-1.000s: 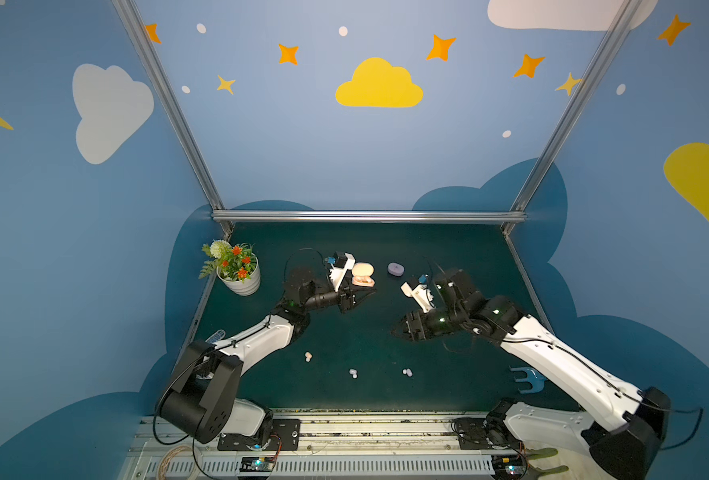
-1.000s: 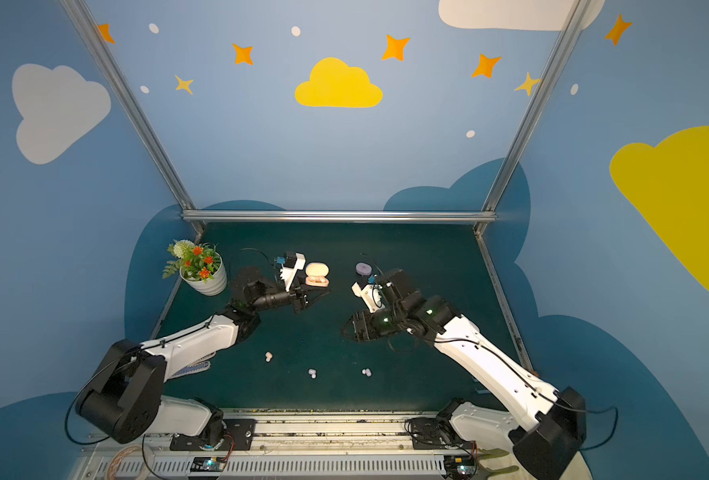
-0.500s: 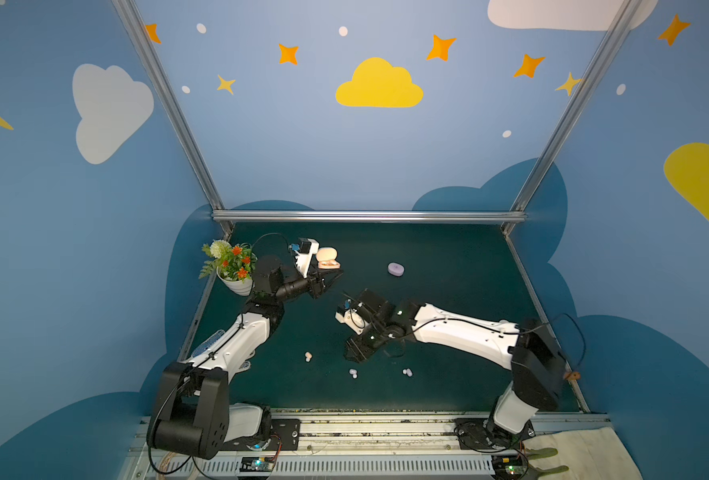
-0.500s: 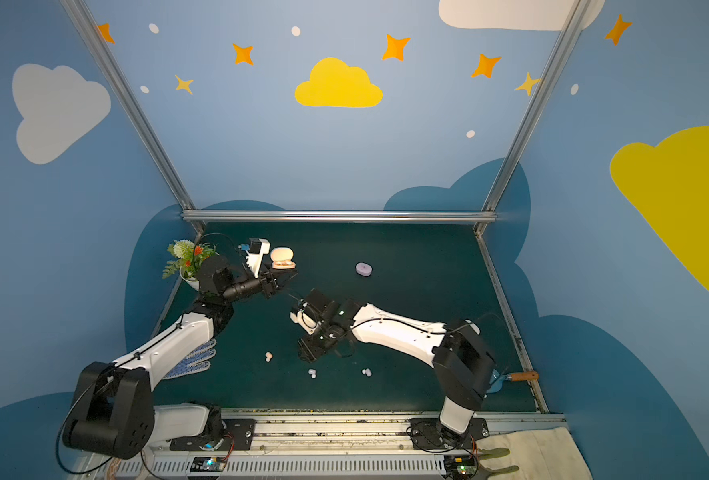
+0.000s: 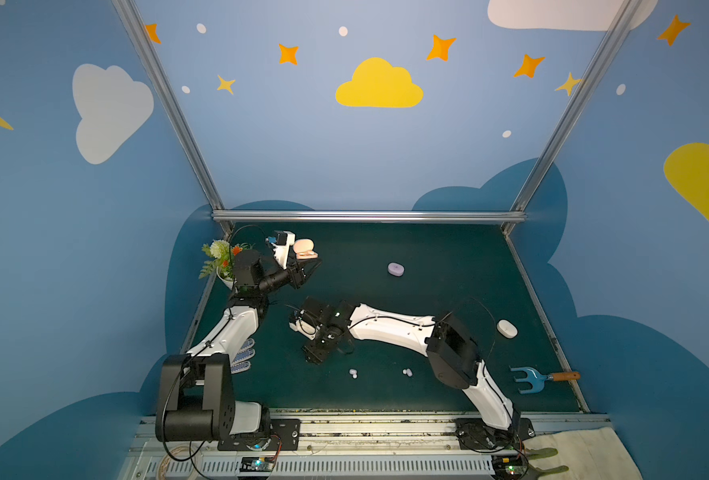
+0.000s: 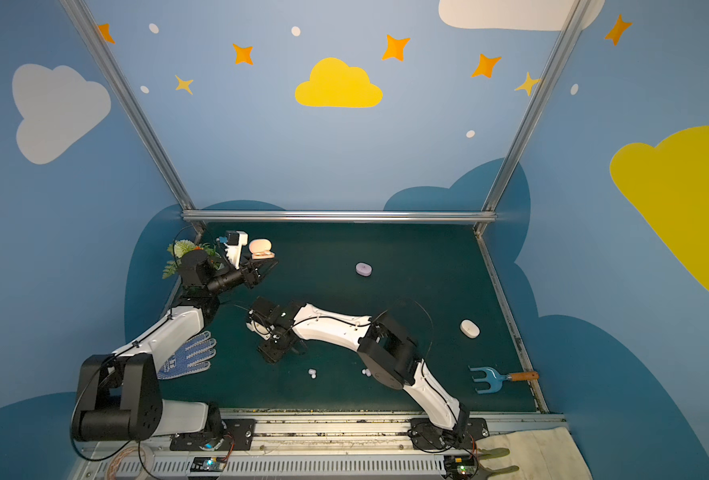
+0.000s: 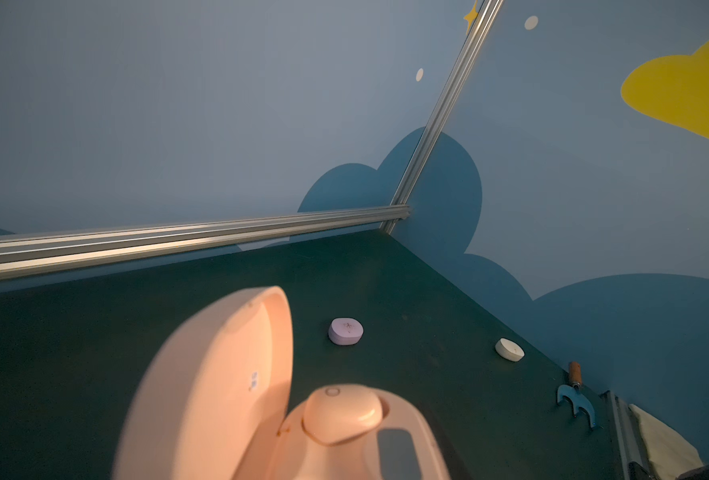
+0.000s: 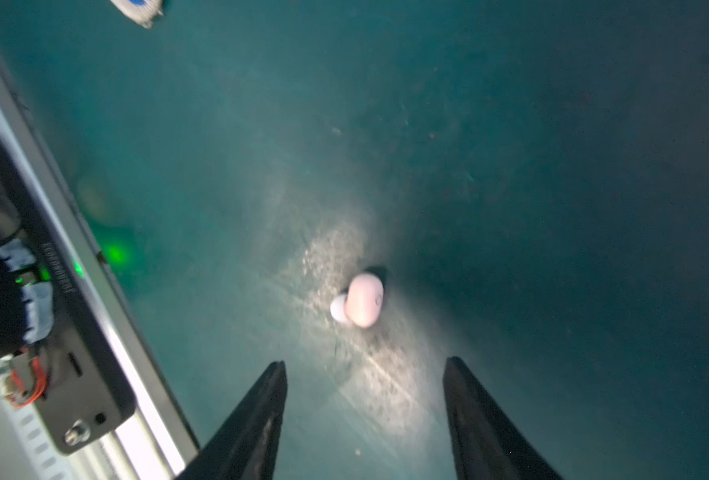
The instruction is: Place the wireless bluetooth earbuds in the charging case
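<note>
My left gripper (image 5: 312,264) is raised at the back left, shut on the peach-pink charging case (image 5: 305,249), whose lid stands open. In the left wrist view the case (image 7: 228,386) fills the foreground with one pink earbud (image 7: 342,413) seated in it; the fingers are hidden beneath it. My right gripper (image 8: 365,361) hangs open just above the mat, with a loose pink earbud (image 8: 363,300) lying a little ahead of its fingertips. In both top views that gripper (image 5: 315,355) covers this earbud. Two pale earbuds (image 5: 353,373) (image 5: 407,372) lie on the mat to its right.
A closed lavender case (image 5: 395,269) sits mid-back and a closed white case (image 5: 506,328) at the right. A blue hand rake (image 5: 529,378) lies front right. A dotted glove (image 6: 190,353) lies under the left arm, and a potted plant (image 5: 220,259) stands at the back left.
My left gripper has carried the open case back, left and upward. My right arm has swung left and toward the front, lowering its open gripper over the pink earbud.
</note>
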Controlling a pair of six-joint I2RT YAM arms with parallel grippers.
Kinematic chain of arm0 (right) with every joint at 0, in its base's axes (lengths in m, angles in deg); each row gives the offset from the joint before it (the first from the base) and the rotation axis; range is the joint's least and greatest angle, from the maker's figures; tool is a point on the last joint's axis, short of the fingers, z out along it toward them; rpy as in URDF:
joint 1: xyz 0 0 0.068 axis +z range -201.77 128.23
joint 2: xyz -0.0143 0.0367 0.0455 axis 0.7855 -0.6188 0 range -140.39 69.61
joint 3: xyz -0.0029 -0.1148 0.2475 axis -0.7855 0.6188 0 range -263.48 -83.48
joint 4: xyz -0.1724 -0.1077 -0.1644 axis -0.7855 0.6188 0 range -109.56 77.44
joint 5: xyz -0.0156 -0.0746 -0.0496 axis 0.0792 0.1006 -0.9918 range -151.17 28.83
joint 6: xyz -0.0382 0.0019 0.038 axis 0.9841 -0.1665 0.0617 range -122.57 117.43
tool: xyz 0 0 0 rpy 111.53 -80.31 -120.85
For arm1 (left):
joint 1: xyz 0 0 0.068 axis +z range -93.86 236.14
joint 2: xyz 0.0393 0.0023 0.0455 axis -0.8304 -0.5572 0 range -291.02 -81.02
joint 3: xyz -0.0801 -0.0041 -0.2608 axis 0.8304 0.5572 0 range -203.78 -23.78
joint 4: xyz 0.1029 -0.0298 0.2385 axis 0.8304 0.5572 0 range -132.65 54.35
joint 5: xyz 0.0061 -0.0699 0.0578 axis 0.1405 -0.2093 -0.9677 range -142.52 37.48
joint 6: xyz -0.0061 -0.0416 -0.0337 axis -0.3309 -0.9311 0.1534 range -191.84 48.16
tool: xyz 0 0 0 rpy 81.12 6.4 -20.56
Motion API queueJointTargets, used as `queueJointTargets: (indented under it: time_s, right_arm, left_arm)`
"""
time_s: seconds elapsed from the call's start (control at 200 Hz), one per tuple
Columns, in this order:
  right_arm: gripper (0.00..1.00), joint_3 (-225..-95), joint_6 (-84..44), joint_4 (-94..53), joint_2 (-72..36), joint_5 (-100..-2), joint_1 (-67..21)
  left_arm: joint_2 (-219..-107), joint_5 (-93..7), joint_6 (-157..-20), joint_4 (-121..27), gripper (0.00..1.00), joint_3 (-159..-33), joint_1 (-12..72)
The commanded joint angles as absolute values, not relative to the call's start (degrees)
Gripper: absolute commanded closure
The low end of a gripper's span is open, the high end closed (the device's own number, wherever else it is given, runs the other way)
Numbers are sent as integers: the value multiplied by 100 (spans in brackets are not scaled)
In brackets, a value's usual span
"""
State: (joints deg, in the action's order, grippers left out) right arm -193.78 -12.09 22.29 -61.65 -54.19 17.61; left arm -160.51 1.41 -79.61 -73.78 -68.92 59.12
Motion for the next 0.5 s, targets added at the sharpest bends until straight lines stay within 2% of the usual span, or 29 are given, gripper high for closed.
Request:
queueJointTargets:
  time_s: [0.0,0.325,0.496]
  right_arm:
    - [41,-19875,-1037,2866,-6493,-5725,1868]
    - [41,-20919,-914,3326,-7303,-6549,1988]
    - [41,-21044,-1074,3605,-7402,-7027,1973]
  left_arm:
    - [-16087,302,-8125,-7719,79,-7097,6071]
    - [-16032,327,-8181,-7816,79,-7036,6191]
    - [-16031,360,-8230,-7827,79,-7027,6187]
